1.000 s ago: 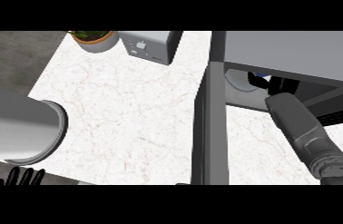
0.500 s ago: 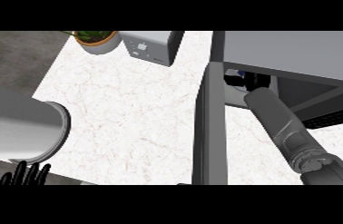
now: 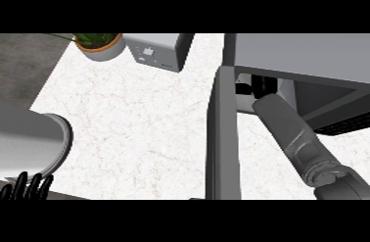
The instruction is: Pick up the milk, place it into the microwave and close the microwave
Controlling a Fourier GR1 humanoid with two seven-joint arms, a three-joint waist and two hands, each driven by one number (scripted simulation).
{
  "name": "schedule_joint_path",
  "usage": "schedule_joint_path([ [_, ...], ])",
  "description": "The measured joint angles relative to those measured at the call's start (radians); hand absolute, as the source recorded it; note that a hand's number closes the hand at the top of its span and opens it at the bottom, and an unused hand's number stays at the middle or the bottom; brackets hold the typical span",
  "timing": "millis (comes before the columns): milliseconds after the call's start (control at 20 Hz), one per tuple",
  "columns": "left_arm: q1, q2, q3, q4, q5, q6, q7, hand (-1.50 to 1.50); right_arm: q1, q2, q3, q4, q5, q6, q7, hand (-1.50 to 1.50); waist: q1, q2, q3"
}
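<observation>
With the right hand deep in the microwave, its grasp and the milk hidden, withdrawing the forearm could snag the open door; the left hand rests open, near left.

Right arm deeper in the microwave

The right forearm has slid further up and inward past the open door, and its black hand now sits inside the microwave opening. The blue-and-white item seen beside the hand a second ago no longer shows.
</observation>
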Motion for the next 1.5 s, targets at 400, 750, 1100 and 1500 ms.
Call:
schedule_joint_path([
  [400,0.011,0.006,0.008,-0.011,0.010,-0.009,0.000,-1.50,0.058,0.022,-0.096,-0.063,-0.091,0.147,-0.116,-1.50,-0.039,-0.009,0.001],
  [750,0.052,0.000,0.006,-0.030,0.005,-0.015,-0.010,-1.50,0.141,0.054,-0.184,-0.097,-0.182,0.329,-0.242,-1.50,-0.071,-0.031,0.000],
  [1100,0.102,-0.013,-0.002,-0.070,-0.001,-0.009,0.008,-1.50,0.228,0.086,-0.226,-0.105,-0.224,0.438,-0.357,-1.50,-0.099,-0.049,-0.002],
  [1500,0.115,-0.037,-0.022,-0.075,-0.036,-0.002,0.024,-1.50,0.333,0.085,-0.230,-0.129,-0.237,0.573,-0.447,-1.50,-0.132,-0.064,-0.004],
])
